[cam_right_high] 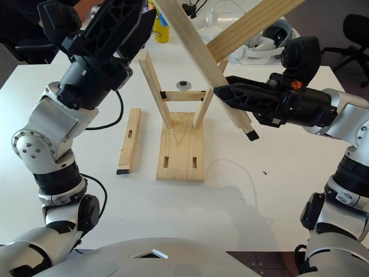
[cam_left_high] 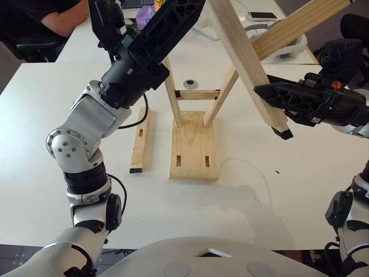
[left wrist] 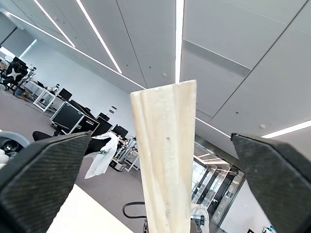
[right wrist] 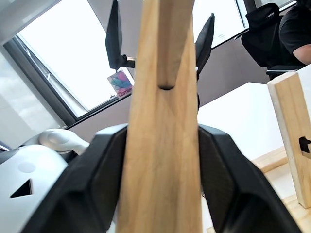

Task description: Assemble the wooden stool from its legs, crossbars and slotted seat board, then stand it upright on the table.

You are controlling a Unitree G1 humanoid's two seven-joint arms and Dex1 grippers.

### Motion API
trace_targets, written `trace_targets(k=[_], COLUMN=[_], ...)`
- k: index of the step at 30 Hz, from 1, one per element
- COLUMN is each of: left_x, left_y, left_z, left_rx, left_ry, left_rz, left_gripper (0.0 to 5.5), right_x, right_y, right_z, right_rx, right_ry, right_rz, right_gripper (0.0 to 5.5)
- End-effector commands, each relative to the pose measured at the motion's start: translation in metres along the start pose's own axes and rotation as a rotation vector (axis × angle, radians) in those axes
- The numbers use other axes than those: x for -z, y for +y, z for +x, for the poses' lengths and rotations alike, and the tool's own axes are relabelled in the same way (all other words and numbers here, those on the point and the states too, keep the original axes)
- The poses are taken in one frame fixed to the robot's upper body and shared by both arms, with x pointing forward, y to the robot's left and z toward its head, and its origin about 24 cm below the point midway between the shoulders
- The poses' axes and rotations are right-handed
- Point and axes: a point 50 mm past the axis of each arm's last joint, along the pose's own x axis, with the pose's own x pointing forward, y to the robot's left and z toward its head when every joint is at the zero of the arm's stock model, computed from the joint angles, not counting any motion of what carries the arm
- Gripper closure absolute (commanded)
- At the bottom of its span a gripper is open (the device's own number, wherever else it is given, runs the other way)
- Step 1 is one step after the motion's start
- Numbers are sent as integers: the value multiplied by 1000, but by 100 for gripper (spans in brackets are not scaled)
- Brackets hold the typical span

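My right gripper (cam_left_high: 263, 92) is shut on a long wooden leg (cam_left_high: 245, 52), near its lower end with the black foot (cam_left_high: 283, 134). The leg slants up across the table to my raised left gripper (cam_left_high: 187, 11), whose fingers (left wrist: 43, 174) stand open on either side of the wood with gaps. The slotted seat board (cam_left_high: 193, 153) lies flat mid-table. Two legs (cam_left_high: 173, 95) joined by a crossbar (cam_left_high: 199, 94) stand in its far end. A second long bar (cam_left_high: 305, 20) crosses the upper right, its lower end hidden behind the held leg. A loose slotted piece (cam_left_high: 138, 141) lies left of the board.
A round grommet (cam_left_high: 191, 84) sits in the white table (cam_left_high: 277, 202) behind the standing legs. A black cable (cam_left_high: 140, 118) runs off my left arm. A yellow bottle (cam_right_high: 161, 29) and a white headset (cam_right_high: 259, 49) lie on the far table.
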Motion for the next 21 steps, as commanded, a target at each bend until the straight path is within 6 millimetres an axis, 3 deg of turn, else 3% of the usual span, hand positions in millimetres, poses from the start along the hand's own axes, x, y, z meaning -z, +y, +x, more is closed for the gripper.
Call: trace_targets(k=[1,7,21], left_x=[8,11,14], left_y=[-5,-6,-4], left_z=[0,-1,-9], left_rx=[25,30,34], left_ry=[78,120,200], left_rz=[-19,-22,7], left_gripper=[10,10,236], right_x=[7,10,10], right_y=[1,0,-5], right_z=[-1,-2,-4], right_rx=[-23,-32,-47], right_ry=[51,87,93], right_rz=[15,15,10], right_gripper=[340,340,340])
